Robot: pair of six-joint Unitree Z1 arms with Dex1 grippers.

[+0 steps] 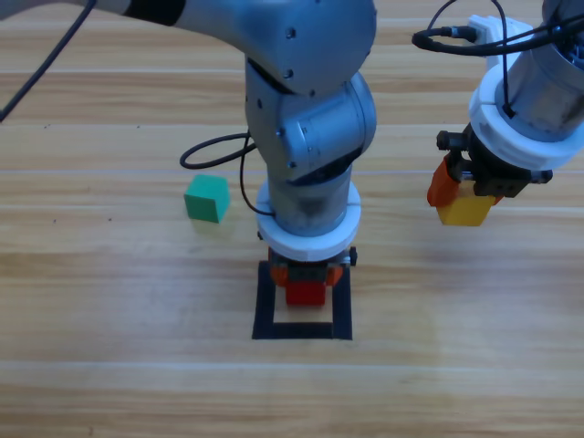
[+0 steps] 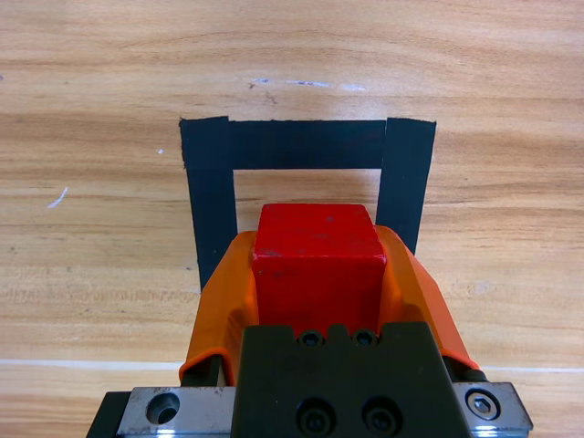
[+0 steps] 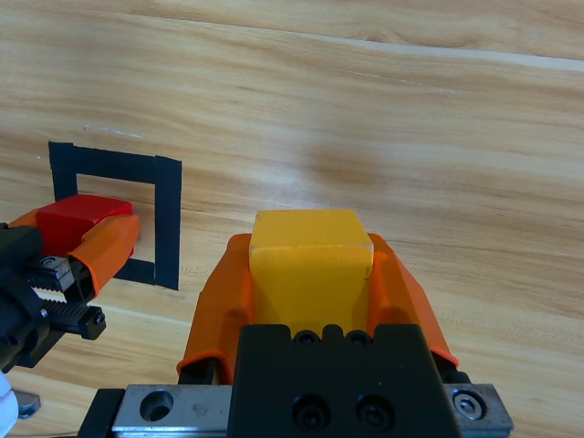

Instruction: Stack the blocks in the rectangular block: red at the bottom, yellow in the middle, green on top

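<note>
**Both grippers loaded; green cube loose on table**

Left gripper [image 1: 306, 274]: located lower centre of the high view, over the upper half of the black tape square [image 1: 265, 306]; jaws closed narrow on the red cube [image 1: 306, 293], one orange jaw pressed against each side face; cube seen inside the tape outline, toward its upper edge in the high view; contact between cube and wood not determinable.

Left wrist view: same left gripper [image 2: 319, 265] rising from bottom centre, clamping the red cube [image 2: 318, 260]; tape square [image 2: 306, 144] lying beyond it, far strip and both side strips visible, bare wood inside; cube overlapping the inner opening in the middle of the frame.

Right gripper [image 1: 464, 196]: located right of centre, upper half of the high view, well apart from the tape square; jaws closed narrow on the yellow cube [image 1: 465, 210]; cube protruding below the orange jaws; shown over bare wooden table [image 1: 109, 365].

Right wrist view: right gripper [image 3: 310, 269] at bottom centre, holding the yellow cube [image 3: 310, 255] between both jaws; tape square [image 3: 167, 219] at mid left of the frame, with the left gripper [image 3: 87, 242] and red cube [image 3: 80, 219] inside it.

Green cube [image 1: 207, 198]: resting on the table, left of centre in the high view, upper left of the tape square and apart from it; free of both grippers; slightly turned relative to the plank lines.
</note>
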